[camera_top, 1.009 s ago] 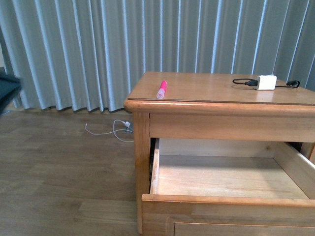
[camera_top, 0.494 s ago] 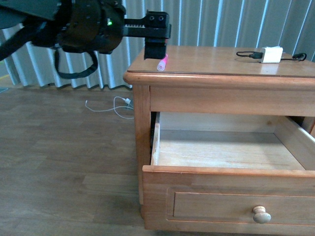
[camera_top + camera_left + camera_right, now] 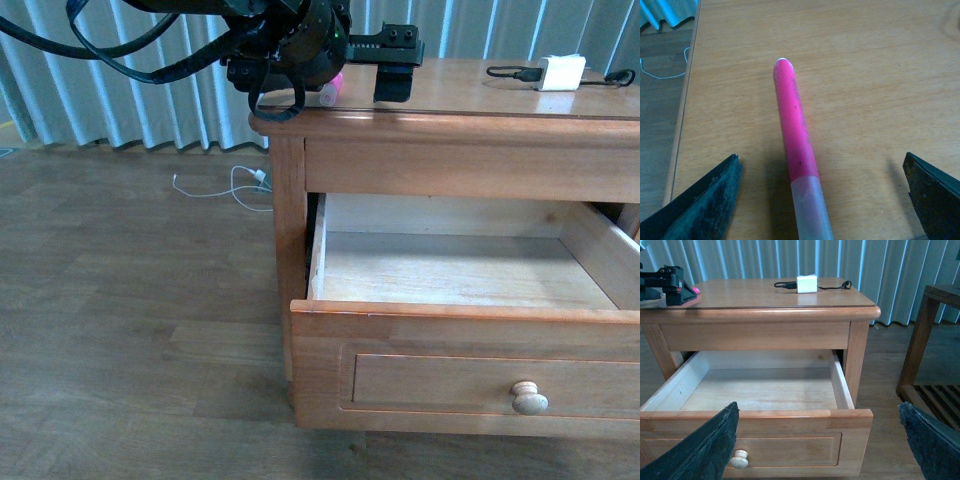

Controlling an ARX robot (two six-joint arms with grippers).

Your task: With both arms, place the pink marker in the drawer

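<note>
The pink marker [image 3: 334,84] lies on the nightstand top near its left front corner, partly hidden by my left arm's head. In the left wrist view the marker [image 3: 795,130] lies flat on the wood with its pale cap nearest the camera. My left gripper [image 3: 821,160] is open and straddles the marker, its fingers wide apart and touching nothing. Both fingers show in the front view. The drawer [image 3: 470,370] is pulled out with nothing in it, and its knob [image 3: 529,397] faces me. My right gripper [image 3: 818,407] hangs open in front of the drawer [image 3: 765,414], holding nothing.
A white charger [image 3: 560,72] with a black cable sits at the back right of the nightstand top. A white cable [image 3: 240,185] lies on the floor by the curtain. A dark wooden piece of furniture [image 3: 935,340] stands to the nightstand's right.
My left arm came in from the left and its gripper slid right along the tabletop until it stood over the marker. The front view dropped, so the drawer front and knob now show.
</note>
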